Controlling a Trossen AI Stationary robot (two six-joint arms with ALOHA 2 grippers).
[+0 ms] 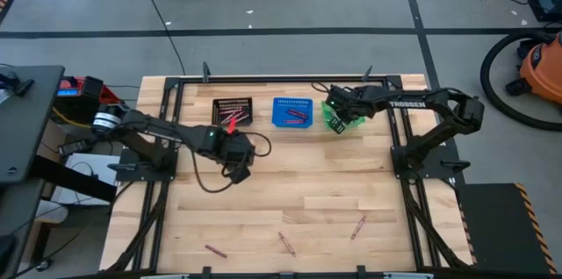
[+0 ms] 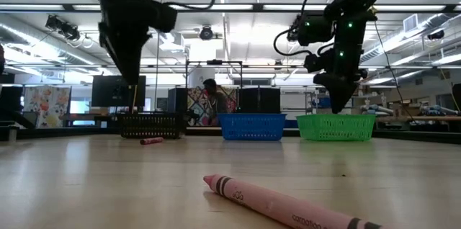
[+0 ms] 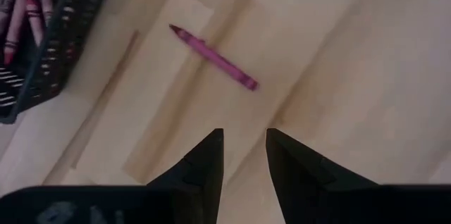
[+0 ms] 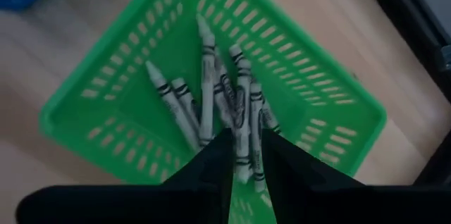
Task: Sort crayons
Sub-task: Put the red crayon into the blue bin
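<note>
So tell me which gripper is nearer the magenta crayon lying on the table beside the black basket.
Left. The left gripper hangs just above the magenta crayon, beside the black basket. The right gripper is far across the table, over the green basket.

Three baskets (image 1: 291, 112) lining the far edge, open tabletop (image 1: 290, 182) before them — few scattered crayons (image 1: 285, 243) near front

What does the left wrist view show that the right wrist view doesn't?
Only the left wrist view: a magenta crayon lying on bare table beside the black basket of red crayons, ahead of the open left tool. Only the right wrist view: the right tool above the green basket of pale crayons. Both show wooden tabletop.
</note>
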